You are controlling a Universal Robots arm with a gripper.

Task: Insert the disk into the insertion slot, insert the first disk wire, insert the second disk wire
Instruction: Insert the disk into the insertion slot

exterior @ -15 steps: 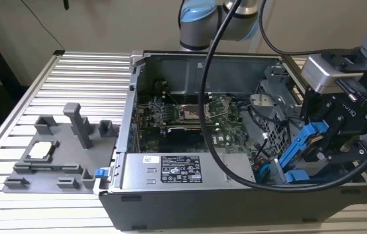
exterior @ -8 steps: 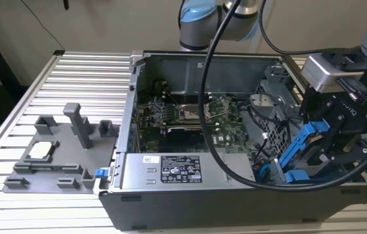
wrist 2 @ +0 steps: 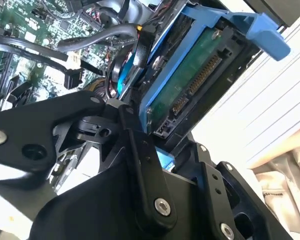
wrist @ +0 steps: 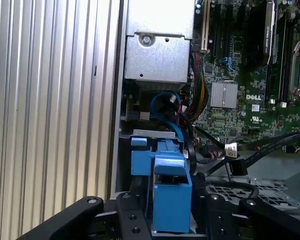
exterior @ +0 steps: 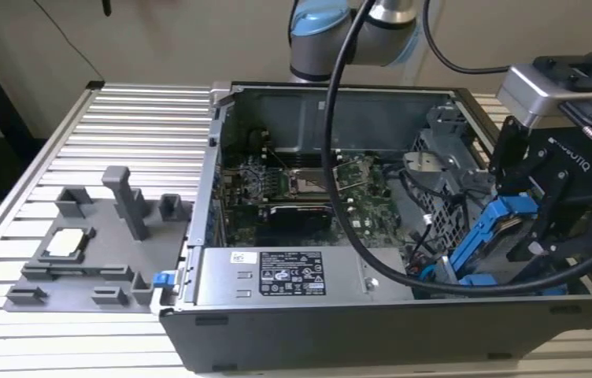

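Ribbed aluminium surface [exterior: 128, 118] carries an open computer case [exterior: 380, 335]. Over the case's end at the exterior view's right, the gripper [exterior: 538, 240] is part open around the disk's blue carrier. The disk's long axis is steeply tilted, with the lower end down among the cables [exterior: 380, 268]. I judge the insertion slot [exterior: 464, 277] to lie just below that end; whether the disk is seated in it is hidden. The case also holds a motherboard [exterior: 307, 189] and a power-supply box [exterior: 286, 276].
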